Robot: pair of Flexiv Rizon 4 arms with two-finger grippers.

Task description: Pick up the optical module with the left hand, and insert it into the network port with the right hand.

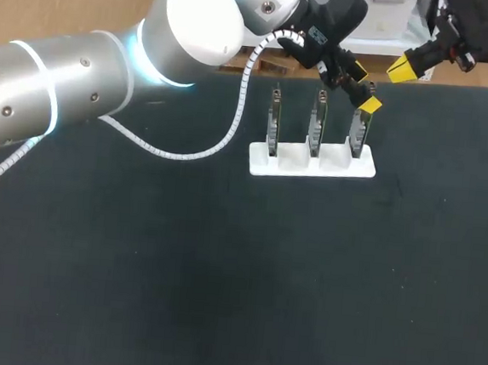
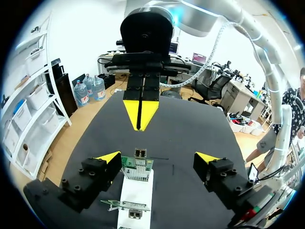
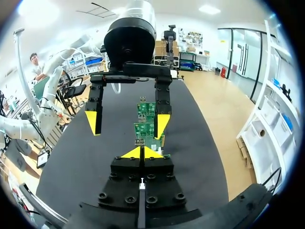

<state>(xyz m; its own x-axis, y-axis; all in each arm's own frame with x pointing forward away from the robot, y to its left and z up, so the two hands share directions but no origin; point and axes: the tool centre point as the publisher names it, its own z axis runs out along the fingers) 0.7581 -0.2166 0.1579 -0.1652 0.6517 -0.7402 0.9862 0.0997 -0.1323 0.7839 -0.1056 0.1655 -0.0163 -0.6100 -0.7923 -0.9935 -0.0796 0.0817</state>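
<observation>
Three upright green circuit boards [image 1: 316, 125] with metal network ports stand in a white holder [image 1: 311, 164] at the back middle of the dark table. My left gripper [image 1: 363, 86] hangs open just above the rightmost board [image 1: 358, 134]. In the left wrist view that board's port [image 2: 138, 153] lies between the open fingers, nearer one of them and untouched. My right gripper [image 1: 401, 70] is shut in the air behind and to the right of the holder, facing the left gripper [image 3: 127, 123]. Nothing shows between its closed tips [image 3: 141, 152]. I see no loose optical module in any view.
The dark table mat [image 1: 218, 283] stretches wide in front of the holder. My left arm's thick silver link [image 1: 55, 89] and its white coiled cable [image 1: 178, 153] cross the left half of the table.
</observation>
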